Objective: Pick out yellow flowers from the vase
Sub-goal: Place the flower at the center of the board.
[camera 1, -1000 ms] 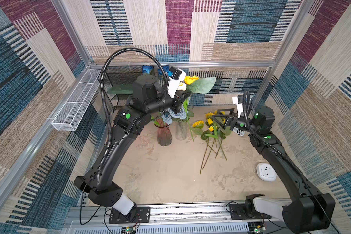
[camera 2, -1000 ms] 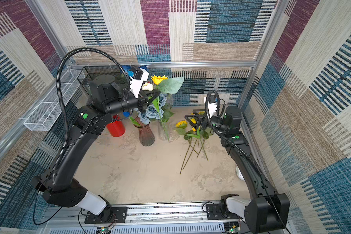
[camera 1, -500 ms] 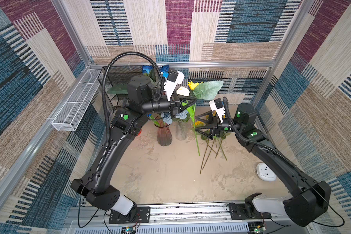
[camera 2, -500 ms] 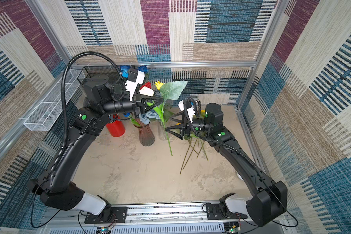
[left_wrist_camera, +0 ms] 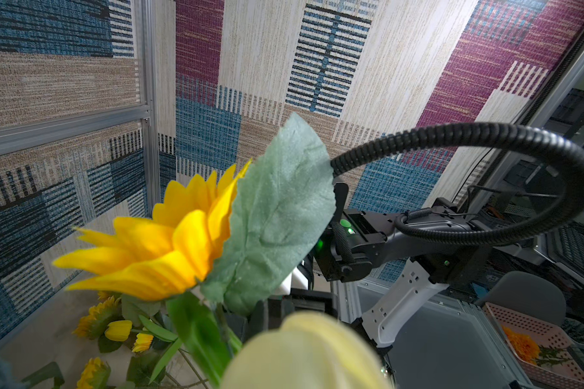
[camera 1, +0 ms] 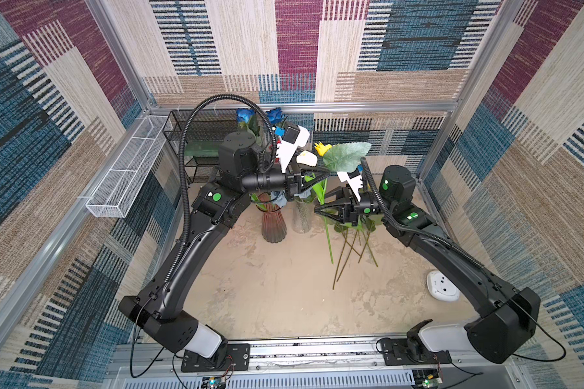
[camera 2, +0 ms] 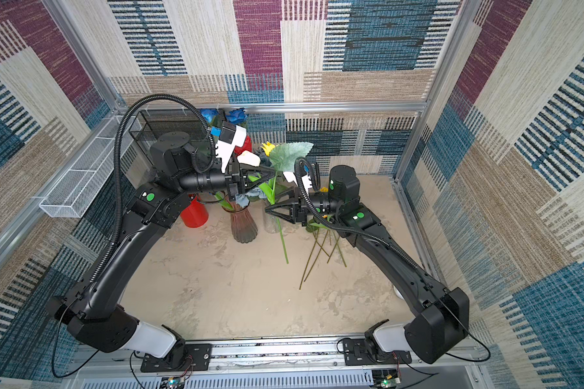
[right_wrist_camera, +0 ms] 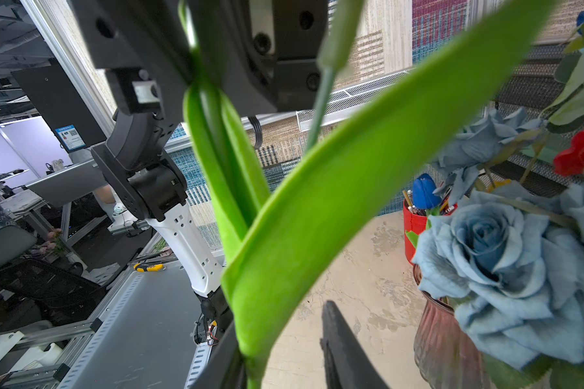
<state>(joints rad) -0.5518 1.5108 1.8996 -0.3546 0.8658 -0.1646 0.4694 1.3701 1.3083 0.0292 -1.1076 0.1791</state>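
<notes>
We see right gripper (camera 1: 317, 211) just swung in, jaws narrowing on stem of yellow flowers (camera 1: 321, 148) pinched by left gripper (camera 1: 329, 172): handover, clamp unconfirmed.

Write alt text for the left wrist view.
A yellow sunflower and its large green leaf fill the frame close up, with a blurred pale yellow bud in front. Behind them stands the right arm with its black cable hose; more yellow flowers lie on the table beyond.
</notes>
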